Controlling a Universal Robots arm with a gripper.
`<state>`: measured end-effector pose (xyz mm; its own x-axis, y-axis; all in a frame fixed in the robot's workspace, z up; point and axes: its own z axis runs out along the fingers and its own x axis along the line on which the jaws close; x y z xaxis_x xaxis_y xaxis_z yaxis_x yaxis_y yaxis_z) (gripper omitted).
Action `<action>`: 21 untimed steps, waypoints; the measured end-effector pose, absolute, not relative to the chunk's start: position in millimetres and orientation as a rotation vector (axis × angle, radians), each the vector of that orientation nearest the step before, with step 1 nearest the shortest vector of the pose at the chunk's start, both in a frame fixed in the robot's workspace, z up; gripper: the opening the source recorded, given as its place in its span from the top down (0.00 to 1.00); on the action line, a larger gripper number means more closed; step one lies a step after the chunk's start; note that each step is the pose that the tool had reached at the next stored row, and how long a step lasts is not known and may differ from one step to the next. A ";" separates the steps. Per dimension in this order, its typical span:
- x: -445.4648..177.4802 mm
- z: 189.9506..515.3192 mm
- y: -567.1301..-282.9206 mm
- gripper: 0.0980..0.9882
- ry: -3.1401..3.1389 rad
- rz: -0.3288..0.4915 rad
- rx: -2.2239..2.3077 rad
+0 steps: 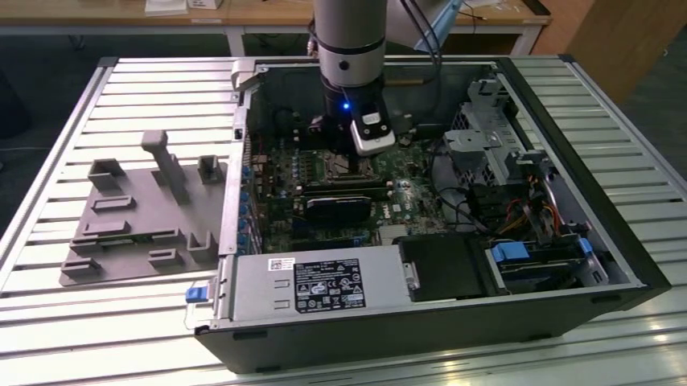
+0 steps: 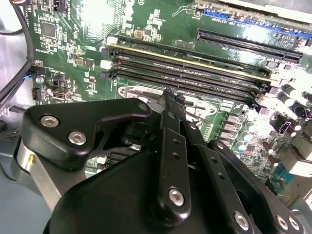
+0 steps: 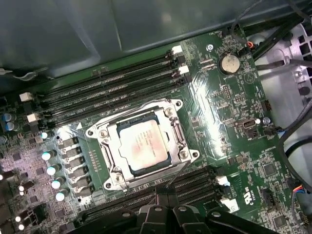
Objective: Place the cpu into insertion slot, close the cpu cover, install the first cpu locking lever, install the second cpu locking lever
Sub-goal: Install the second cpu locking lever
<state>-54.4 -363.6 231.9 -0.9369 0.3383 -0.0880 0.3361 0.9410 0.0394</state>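
Hovering over cpu (image 3: 144, 144) seated under cpu cover (image 3: 176, 127); gripper (image 2: 168, 95) fingers together, empty; levers thin, springy — push at ends.

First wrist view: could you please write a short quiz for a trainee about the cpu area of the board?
1. True or false: the cpu shows through the window of the cpu cover.
2. The long black memory slots lie: A) on one side of the cpu only; B) on two opposite sides of it; C) outside the case.
3. What colour is the circuit board under the gripper?
Key: 1 true; 2 B; 3 green.
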 end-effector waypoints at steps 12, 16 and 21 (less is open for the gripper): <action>-57.5 226.6 -372.2 1.00 3.015 0.155 0.509; -58.5 224.8 -377.0 1.00 3.016 0.170 0.509; -60.4 223.1 -378.8 1.00 3.017 0.173 0.505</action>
